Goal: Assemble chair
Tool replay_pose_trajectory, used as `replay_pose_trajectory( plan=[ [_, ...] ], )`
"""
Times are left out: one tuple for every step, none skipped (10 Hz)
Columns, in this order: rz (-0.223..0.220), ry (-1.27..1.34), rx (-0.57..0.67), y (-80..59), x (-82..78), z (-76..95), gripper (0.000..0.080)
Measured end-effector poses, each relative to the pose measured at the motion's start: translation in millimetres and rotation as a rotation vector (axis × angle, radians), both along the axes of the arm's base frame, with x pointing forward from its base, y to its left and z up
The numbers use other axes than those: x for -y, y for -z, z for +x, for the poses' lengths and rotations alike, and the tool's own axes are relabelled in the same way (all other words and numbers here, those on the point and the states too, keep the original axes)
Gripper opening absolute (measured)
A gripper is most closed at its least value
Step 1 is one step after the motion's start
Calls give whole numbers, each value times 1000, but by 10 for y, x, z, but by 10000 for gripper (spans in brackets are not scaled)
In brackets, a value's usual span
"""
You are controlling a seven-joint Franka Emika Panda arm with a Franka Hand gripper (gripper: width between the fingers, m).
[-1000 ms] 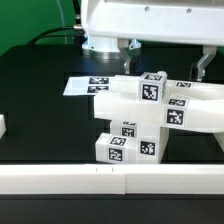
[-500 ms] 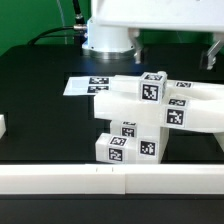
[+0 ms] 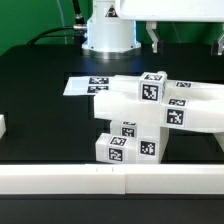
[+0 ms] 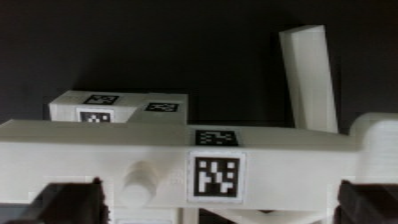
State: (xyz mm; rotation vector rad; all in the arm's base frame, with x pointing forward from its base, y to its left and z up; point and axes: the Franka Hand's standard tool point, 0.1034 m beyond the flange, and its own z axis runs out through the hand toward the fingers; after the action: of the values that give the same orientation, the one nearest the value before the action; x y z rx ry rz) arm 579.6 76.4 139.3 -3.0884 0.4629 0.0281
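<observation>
The chair is a stack of matte white tagged parts in the middle of the black table: tagged blocks low down and long bars reaching toward the exterior view's right. My gripper hangs above its far side, its two dark fingers wide apart, open and holding nothing. In the wrist view a wide tagged chair part fills the frame below the gripper, with a tagged block and an upright bar beyond it. The dark fingertips stand well apart at either side.
The marker board lies flat behind the chair toward the exterior view's left. A white rail runs along the table's front edge. A small white block sits at the exterior view's far left.
The arm and gripper have risen and shifted toward the exterior view's right. The chair parts have not moved.
</observation>
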Motion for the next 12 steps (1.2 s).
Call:
replay_pose_trajectory(
  plan=[
    [0,0,0,1,-1,-1,648],
    [1,10,3,3,-11,-14,648],
    [4,24,17,22,-77,-129,648],
    [9,11,16,65,-148,-325,648],
    [10,-2,23,132,-199,-475,648],
    [6,-16,32,243,-261,-632,648],
    [2,-27,25,317,-301,-732,648],
    [3,-26,25,302,-292,-712,648],
    [2,-26,25,307,-292,-715,648],
    [2,-27,23,314,-291,-719,648],
    [2,-27,31,320,-291,-717,648],
    [-1,-29,46,366,-312,-765,648]
  ],
)
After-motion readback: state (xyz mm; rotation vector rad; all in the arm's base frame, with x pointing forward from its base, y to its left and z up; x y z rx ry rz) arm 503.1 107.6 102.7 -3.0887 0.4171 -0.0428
